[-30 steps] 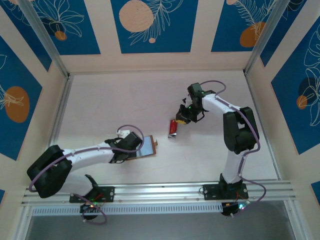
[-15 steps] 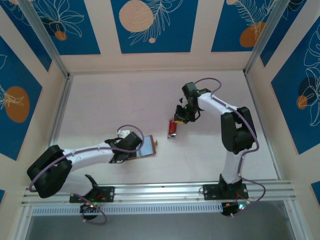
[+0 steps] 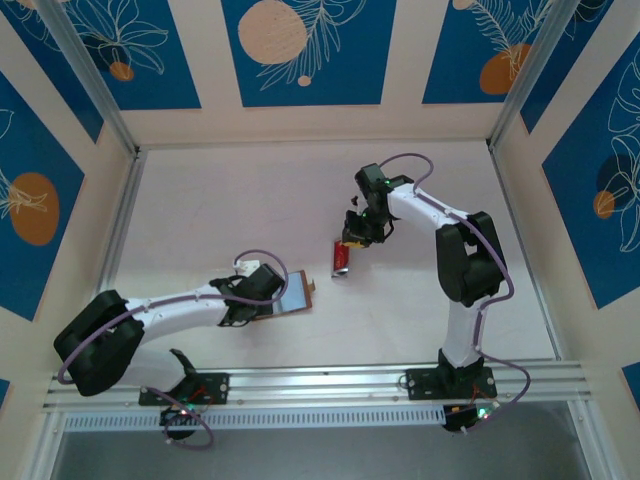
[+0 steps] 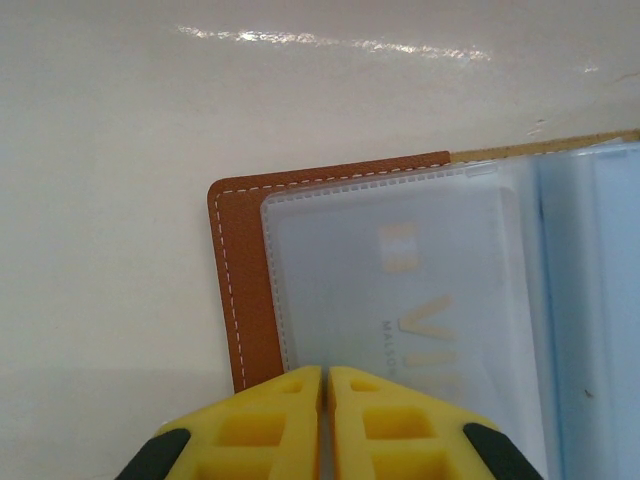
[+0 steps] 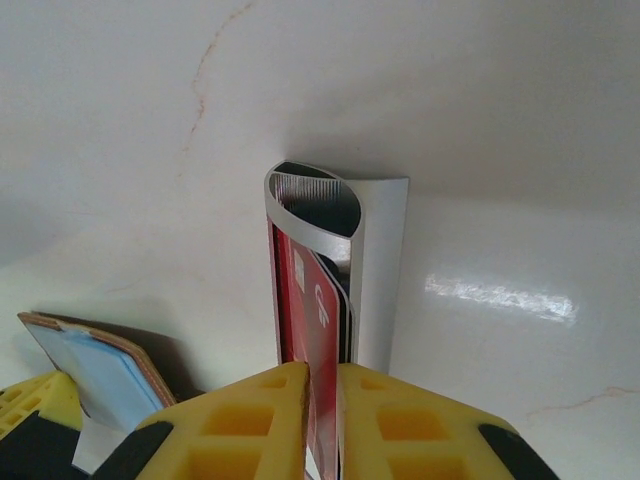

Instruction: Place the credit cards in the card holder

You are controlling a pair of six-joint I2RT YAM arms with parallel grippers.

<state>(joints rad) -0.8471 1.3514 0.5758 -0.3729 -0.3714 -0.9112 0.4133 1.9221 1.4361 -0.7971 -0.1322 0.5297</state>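
Top external: brown leather card holder [image 3: 297,295] open, seven o'clock of the silvery metal case [image 3: 342,258].
Your left gripper [image 4: 326,372] clamps its edge; your right gripper [image 5: 322,372] pinches a red plastic card [image 5: 300,300].

The far half of the counter [image 3: 250,190] lies bare up to the back wall [image 3: 310,125], and the right-hand strip is open too. The left arm [image 3: 170,310] sprawls low across the near left, with the left pincer [image 4: 326,378] closed at the card holder [image 3: 300,293] edge. A narrow lane separates holder from silvery case [image 5: 385,270]. The right pincer [image 5: 322,380] bars the case from behind, nipping what seems a red card [image 5: 300,310].
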